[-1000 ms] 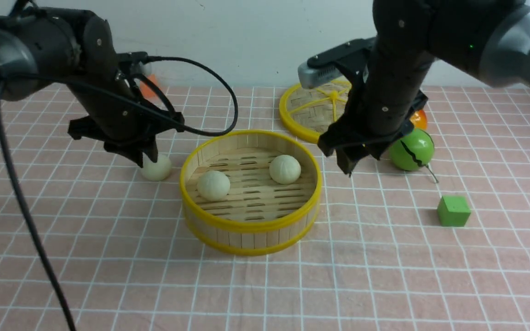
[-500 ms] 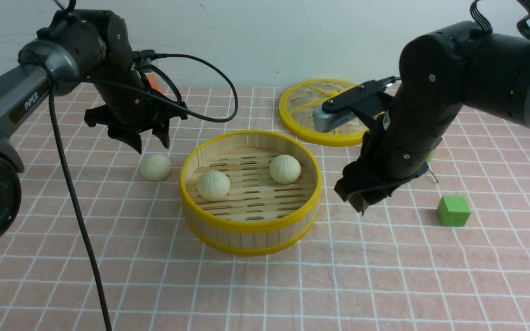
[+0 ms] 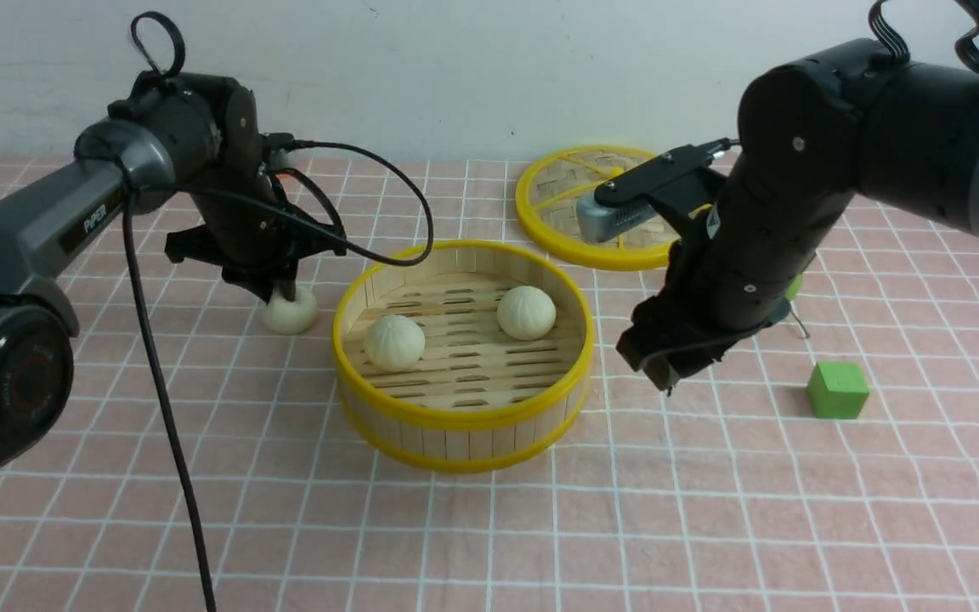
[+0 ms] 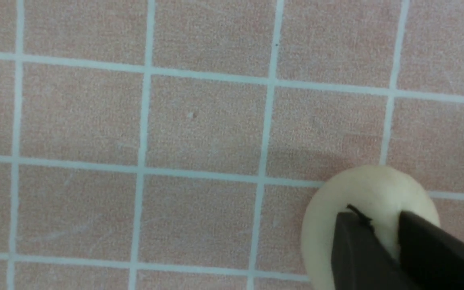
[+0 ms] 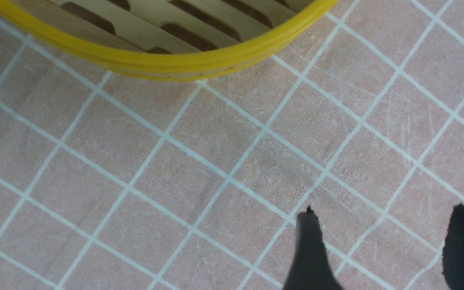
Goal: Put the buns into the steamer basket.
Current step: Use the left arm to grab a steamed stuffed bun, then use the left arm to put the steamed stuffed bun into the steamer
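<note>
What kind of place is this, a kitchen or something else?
Probably a robot test bench, not a kitchen: the left arm and right arm work over a pink checked cloth, where a steamer basket shares space with a green cube.

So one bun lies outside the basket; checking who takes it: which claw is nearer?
Left. The left claw is on the loose bun, pinching its top; the right claw hangs open beyond the steamer basket.

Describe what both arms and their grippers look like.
Left arm: dark grey link lettered PiPER in white, black rounded joints, loose black cable. Right arm: bulky glossy black, silver-grey box at the wrist. Left gripper and right gripper: black, tapering pointed fingers.
</note>
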Tool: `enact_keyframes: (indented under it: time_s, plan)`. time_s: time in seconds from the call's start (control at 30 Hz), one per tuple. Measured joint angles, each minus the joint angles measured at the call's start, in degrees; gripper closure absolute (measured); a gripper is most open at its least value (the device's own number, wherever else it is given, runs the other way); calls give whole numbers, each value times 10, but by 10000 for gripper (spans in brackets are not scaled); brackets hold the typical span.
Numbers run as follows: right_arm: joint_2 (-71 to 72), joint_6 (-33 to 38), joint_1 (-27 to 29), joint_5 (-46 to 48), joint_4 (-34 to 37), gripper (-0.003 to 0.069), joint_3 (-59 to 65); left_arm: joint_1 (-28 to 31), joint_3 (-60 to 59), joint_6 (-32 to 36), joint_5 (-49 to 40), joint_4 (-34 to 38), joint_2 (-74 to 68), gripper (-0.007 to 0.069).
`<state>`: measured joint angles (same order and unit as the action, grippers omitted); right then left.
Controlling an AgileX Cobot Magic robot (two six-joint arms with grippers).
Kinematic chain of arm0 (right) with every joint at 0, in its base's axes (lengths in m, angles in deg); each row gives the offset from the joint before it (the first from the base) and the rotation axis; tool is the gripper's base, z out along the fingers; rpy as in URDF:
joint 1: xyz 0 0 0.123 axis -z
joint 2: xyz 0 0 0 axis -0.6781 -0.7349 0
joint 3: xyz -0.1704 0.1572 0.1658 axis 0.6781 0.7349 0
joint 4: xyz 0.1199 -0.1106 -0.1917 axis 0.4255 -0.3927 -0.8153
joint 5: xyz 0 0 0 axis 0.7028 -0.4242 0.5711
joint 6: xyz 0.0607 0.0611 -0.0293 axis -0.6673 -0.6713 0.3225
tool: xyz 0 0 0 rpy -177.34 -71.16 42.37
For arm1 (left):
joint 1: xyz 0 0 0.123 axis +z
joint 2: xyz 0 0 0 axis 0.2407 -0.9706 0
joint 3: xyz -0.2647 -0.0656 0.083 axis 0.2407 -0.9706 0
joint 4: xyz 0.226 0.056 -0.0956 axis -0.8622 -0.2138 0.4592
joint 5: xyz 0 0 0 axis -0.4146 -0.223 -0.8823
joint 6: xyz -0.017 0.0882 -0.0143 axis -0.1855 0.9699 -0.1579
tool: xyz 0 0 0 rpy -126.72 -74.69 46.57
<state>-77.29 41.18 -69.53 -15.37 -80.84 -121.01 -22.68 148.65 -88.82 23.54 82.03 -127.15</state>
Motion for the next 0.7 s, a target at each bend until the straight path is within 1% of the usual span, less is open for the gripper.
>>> enact_keyframes:
  time_s: [0.03,0.1,0.13,0.17,0.23,0.3,0.4,0.5,0.6,0.7]
  plan:
    - [0,0,0,1,0,228,0,-2,2,0,-6,2,7,608]
    - [0,0,0,2,0,228,0,-8,2,5,-15,10,25,629]
    - [0,0,0,3,-1,228,0,-20,2,24,-28,27,57,631]
    - [0,0,0,3,-1,228,0,-21,3,30,-31,29,61,631]
    - [0,0,0,3,-1,228,0,-53,8,77,-61,77,114,631]
    - [0,0,0,1,-1,228,0,-76,12,104,-85,115,135,631]
    - [0,0,0,1,-1,228,0,-111,2,120,-107,145,141,631]
    - [0,0,0,5,-1,228,0,-135,-28,120,-94,138,121,629]
    - [0,0,0,10,-1,228,0,-143,-46,120,-59,120,86,602]
    - [0,0,0,14,-2,228,0,-144,-50,121,-30,122,58,524]
